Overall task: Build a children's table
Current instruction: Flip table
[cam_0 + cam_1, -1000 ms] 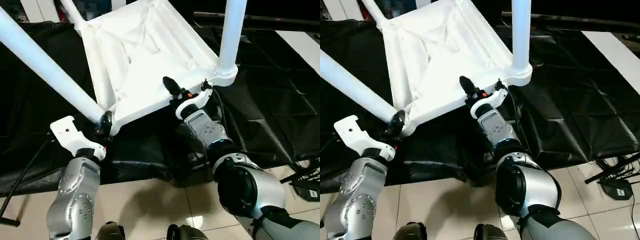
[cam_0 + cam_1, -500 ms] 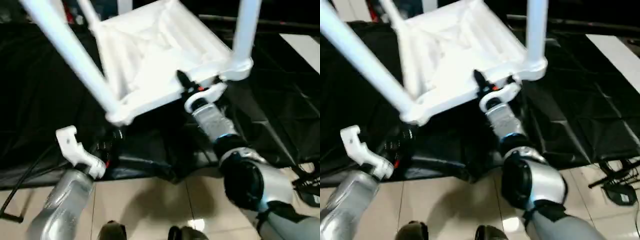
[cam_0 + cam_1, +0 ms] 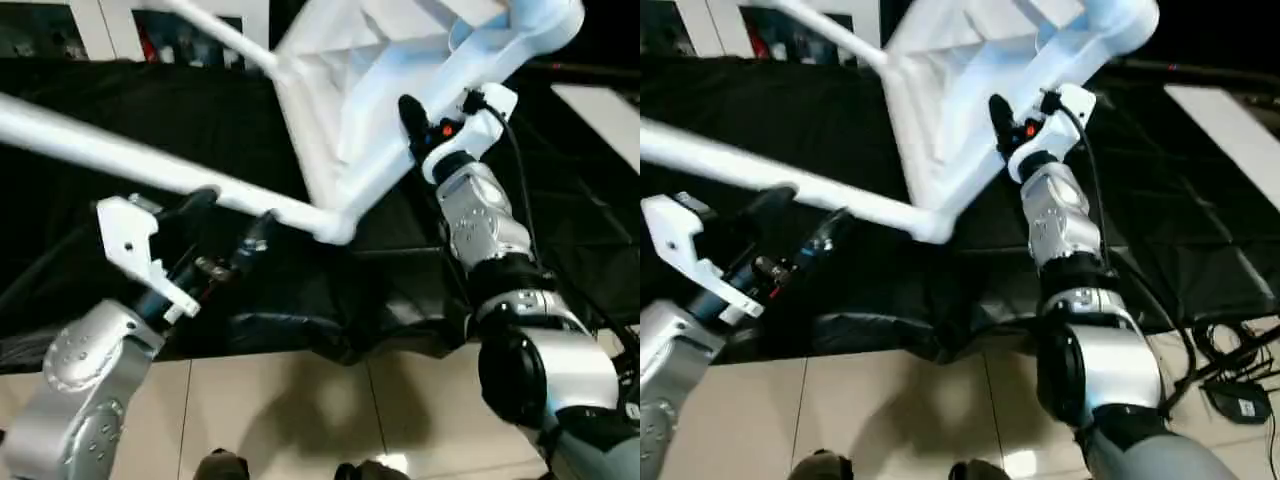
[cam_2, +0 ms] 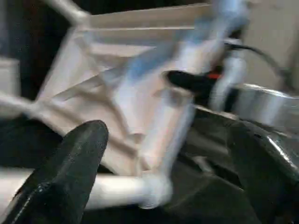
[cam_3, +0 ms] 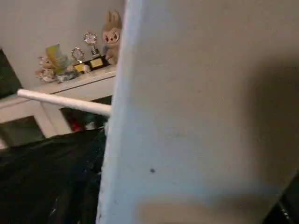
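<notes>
Above the black cloth on the work table, the children's table (image 3: 340, 110) hangs tilted, legs jutting out. My right gripper (image 3: 425, 125) is clamped on its near rim, holding it. My left gripper (image 3: 235, 225), jaws spread wide and holding nothing, sits just under one leg (image 3: 120, 155).

You're likely in a lab or demo room, though the view is blurred: glossy beige floor tiles (image 3: 290, 400), a black sheet (image 3: 1200, 230) spread over a work table, cables (image 3: 1230, 350) trailing, and a white shelf (image 5: 70, 84) with trophies (image 5: 91, 53) and a plush toy (image 5: 113, 39).
</notes>
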You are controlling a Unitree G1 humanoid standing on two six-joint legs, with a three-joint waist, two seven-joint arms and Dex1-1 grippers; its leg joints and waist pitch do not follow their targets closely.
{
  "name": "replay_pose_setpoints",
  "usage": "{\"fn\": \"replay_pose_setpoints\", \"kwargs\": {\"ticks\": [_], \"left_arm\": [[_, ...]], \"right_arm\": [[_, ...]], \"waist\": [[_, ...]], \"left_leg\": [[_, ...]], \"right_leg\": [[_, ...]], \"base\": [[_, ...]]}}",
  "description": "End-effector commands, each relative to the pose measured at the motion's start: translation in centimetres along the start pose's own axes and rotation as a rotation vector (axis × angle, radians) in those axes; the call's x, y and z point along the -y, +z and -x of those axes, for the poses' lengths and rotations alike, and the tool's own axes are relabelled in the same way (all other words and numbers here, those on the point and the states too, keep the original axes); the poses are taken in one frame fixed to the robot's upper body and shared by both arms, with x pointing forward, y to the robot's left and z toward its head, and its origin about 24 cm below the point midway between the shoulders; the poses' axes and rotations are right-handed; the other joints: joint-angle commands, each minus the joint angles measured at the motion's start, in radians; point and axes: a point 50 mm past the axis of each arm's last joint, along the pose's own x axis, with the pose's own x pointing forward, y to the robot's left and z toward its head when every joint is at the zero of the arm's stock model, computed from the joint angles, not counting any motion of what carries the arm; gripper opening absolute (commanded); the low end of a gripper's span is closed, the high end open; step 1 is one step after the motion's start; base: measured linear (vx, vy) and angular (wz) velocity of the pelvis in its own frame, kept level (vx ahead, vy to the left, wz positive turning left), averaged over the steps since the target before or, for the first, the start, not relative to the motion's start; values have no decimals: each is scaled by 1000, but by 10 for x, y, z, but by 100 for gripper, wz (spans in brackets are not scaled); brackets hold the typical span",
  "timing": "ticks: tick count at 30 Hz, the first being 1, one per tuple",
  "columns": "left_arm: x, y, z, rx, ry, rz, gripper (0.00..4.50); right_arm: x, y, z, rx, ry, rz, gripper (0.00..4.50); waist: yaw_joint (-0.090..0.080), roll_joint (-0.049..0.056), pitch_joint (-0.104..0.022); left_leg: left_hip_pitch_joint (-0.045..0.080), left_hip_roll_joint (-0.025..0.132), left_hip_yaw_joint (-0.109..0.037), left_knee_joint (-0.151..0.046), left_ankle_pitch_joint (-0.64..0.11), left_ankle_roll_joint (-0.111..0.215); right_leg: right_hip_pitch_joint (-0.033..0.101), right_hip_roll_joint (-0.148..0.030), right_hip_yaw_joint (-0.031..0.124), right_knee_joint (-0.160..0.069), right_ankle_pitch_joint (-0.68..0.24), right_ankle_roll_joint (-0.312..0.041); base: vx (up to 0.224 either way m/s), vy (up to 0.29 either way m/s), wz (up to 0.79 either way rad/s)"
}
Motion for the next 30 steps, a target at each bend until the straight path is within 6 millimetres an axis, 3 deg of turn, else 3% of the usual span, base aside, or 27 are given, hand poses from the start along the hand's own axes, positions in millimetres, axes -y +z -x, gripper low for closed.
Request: {"fn": "replay_pose_setpoints", "kwargs": {"ticks": [1, 4, 7, 10, 16, 17, 22, 23, 24, 26, 28, 30], "left_arm": [[8, 1, -4, -21, -59, -12, 450], [2, 6, -13, -8, -19, -102, 450], [-20, 18, -25, 23, 127, -293, 450], [-24, 25, -30, 17, 131, -391, 450], [-25, 25, -42, -28, 125, -512, 450], [-24, 24, -45, -44, 106, -525, 450], [-19, 22, -53, -66, 16, -614, 450], [-16, 23, -56, -70, -24, -653, 450], [-12, 24, -58, -73, -75, -700, 450], [-7, 26, -59, -74, -132, -765, 450], [-5, 30, -60, -61, -142, -800, 450], [-5, 47, -64, 18, -120, -885, 450]], "right_arm": [[20, -10, 10, -60, -82, 92, 200], [21, -7, 11, -59, -76, 147, 200], [20, 2, 12, -47, -76, 300, 200], [16, 5, 12, -47, -64, 368, 200], [16, 8, 10, -53, -91, 444, 197], [16, 8, 10, -56, -91, 445, 197], [15, -2, 10, -111, -67, 461, 197], [14, -7, 11, -139, -47, 474, 253], [15, -14, 12, -170, -28, 492, 267], [18, -21, 14, -200, -33, 515, 267], [21, -25, 16, -219, -52, 522, 296], [27, -33, 19, -251, -79, 511, 308]], "waist": [[-11, 21, -80], [-11, 21, -81], [-11, 22, -84], [-11, 20, -89], [-14, 18, -94], [-15, 13, -94], [-12, 11, -94], [-13, 11, -94], [-13, 11, -95], [-14, 13, -90], [-17, 12, -93], [-16, 10, -97]], "left_leg": [[29, 12, 1, -64, -212, -35], [30, 11, -1, -65, -242, -46], [26, 8, -5, -64, -245, -58], [19, 7, -10, -63, -226, -69], [22, 8, -10, -62, -248, -71], [21, 8, -10, -62, -254, -71], [17, 6, -9, -60, -234, -67], [15, 7, -11, -61, -234, -68], [15, 7, -11, -61, -236, -68], [17, 7, -13, -63, -262, -76], [16, 8, -14, -64, -266, -81], [15, 8, -13, -61, -245, -78]], "right_leg": [[38, -36, 27, -71, -187, -135], [35, -35, 28, -79, -235, -110], [37, -35, 26, -83, -268, -85], [42, -41, 25, -83, -291, -65], [34, -35, 23, -75, -240, -93], [35, -36, 22, -75, -241, -95], [36, -38, 24, -73, -224, -102], [38, -39, 23, -73, -228, -101], [37, -39, 23, -73, -231, -100], [34, -40, 22, -79, -261, -99], [36, -41, 22, -77, -254, -105], [38, -41, 23, -72, -215, -115]], "base": [[0, 0, 0], [0, 0, 0], [0, 0, 0], [0, 0, 0], [0, 0, 0], [0, 0, 0], [0, 0, 0], [0, 0, 0], [0, 0, 0], [0, 0, 0], [0, 0, 0], [0, 0, 0]]}}
